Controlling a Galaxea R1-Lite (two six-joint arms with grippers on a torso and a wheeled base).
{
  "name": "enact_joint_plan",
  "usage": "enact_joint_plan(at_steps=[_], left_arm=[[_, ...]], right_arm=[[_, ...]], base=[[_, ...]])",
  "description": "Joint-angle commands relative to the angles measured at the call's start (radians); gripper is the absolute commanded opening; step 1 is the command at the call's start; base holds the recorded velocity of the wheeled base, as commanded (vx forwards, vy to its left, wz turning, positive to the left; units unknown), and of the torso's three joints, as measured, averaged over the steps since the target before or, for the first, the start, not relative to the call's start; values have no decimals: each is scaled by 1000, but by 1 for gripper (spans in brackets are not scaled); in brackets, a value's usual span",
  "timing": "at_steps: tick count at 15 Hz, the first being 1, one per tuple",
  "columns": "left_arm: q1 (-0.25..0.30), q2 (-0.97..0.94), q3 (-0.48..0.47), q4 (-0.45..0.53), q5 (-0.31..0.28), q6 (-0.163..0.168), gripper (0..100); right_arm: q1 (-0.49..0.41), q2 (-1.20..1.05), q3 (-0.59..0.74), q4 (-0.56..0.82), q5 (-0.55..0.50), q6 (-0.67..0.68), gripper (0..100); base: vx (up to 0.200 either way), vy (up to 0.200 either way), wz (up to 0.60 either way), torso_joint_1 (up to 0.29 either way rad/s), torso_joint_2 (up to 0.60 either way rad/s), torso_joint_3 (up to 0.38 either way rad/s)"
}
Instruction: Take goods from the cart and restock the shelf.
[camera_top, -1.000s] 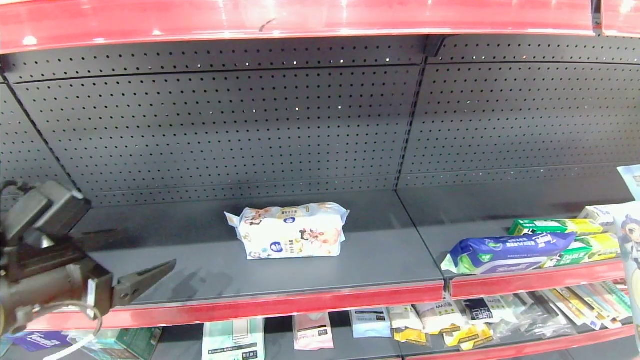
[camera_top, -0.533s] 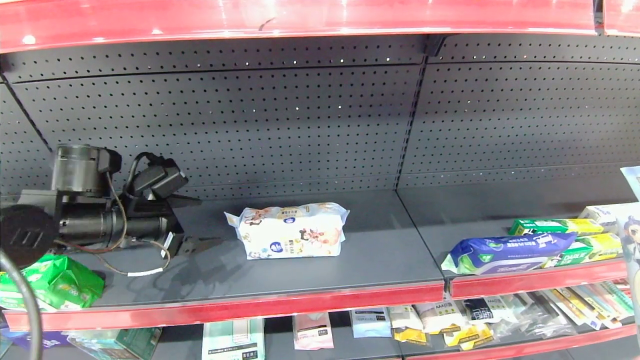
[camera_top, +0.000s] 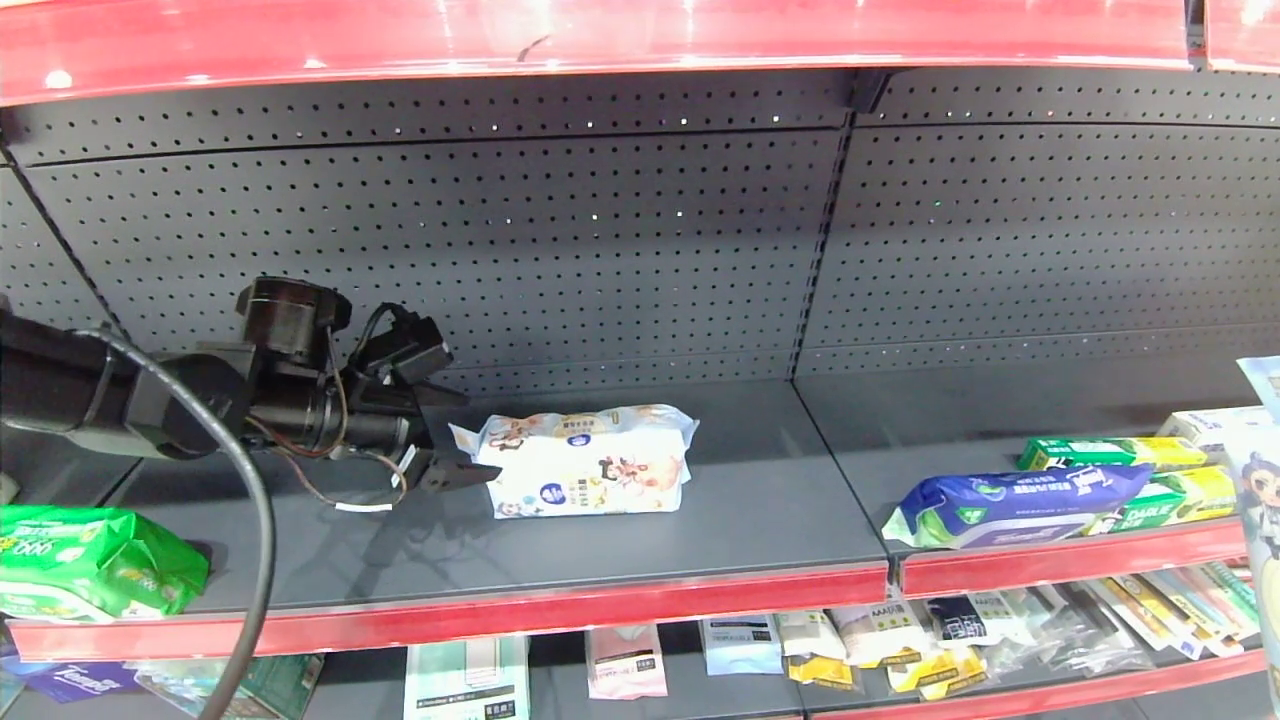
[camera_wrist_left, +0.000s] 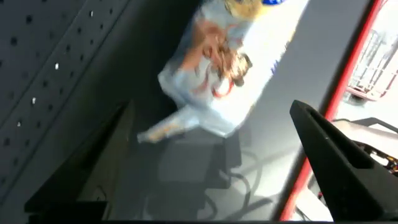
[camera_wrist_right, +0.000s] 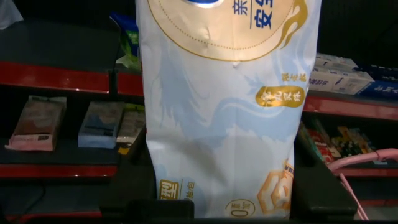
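White soft plastic pack with cartoon print (camera_top: 585, 462): oblong, crimped ends, lying flat mid-way along dark grey metal shelf board (camera_top: 700, 530). Left gripper (camera_top: 468, 432) spread wide at pack's left crimped end, one fingertip either side; contact unclear. Right gripper (camera_wrist_right: 222, 163) clamped on tall white gold-printed pack (camera_wrist_right: 224, 106).

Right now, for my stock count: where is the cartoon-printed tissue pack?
Head view: the cartoon-printed tissue pack lies on the grey shelf, just right of the left gripper, well left of the blue wipes pack.
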Motion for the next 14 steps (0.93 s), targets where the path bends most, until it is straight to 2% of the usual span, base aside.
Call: enact_joint_plan(at_steps=[1, 5, 14], left_arm=[[-40, 59, -51, 1, 0, 0, 100], [-84, 104, -89, 4, 0, 1, 100], [-103, 196, -157, 2, 1, 7, 100]], right_arm=[[-2, -2, 0, 0, -1, 0, 0], [-12, -3, 1, 0, -1, -6, 0], [-14, -2, 10, 0, -1, -14, 0]], base=[[0, 0, 0, 0, 0, 0], [0, 0, 0, 0, 0, 0], [0, 0, 0, 0, 0, 0]])
